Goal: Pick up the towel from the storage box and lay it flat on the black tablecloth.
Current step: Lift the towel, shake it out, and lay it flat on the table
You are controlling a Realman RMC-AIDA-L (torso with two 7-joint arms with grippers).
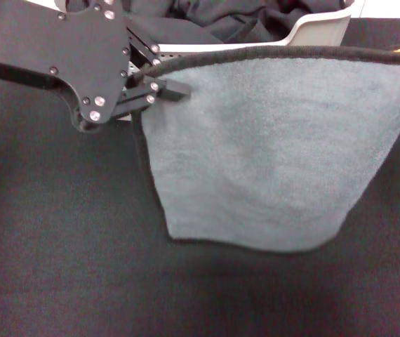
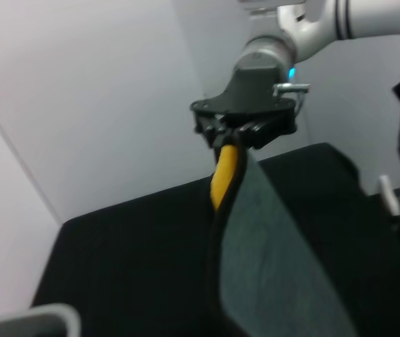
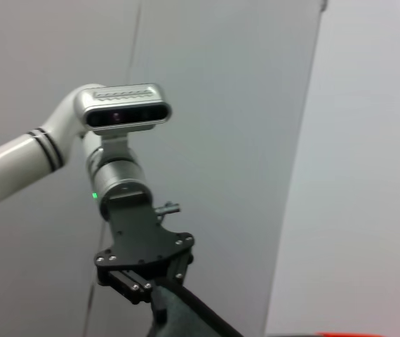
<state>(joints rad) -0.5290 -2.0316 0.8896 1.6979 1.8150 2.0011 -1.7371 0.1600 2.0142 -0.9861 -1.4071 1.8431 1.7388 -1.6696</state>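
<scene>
The towel (image 1: 270, 154) is held stretched above the tablecloth (image 1: 60, 267) — left tool (image 1: 159, 90) clamped at 9 o'clock, right tool (image 2: 245, 132) clamped opposite. Lowering flat is judged next.

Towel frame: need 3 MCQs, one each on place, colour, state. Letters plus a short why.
1. Where is the towel?
A. Folded inside the storage box
B. Held up by its top edge, hanging over the black tablecloth
C. Lying flat on the floor

2. What colour is the hem along the towel's top edge?
A. Dark
B. White
C. Red

3. What is the left gripper doing?
A. Open above the box
B. Parked off to the side
C. Shut on the towel's corner

Key: 1 B, the head view shows its top edge stretched in front of the storage box, with the black tablecloth under it. 2 A, the rim reads near black. 3 C, its fingers pinch the corner; the right gripper clamps the far end.
</scene>
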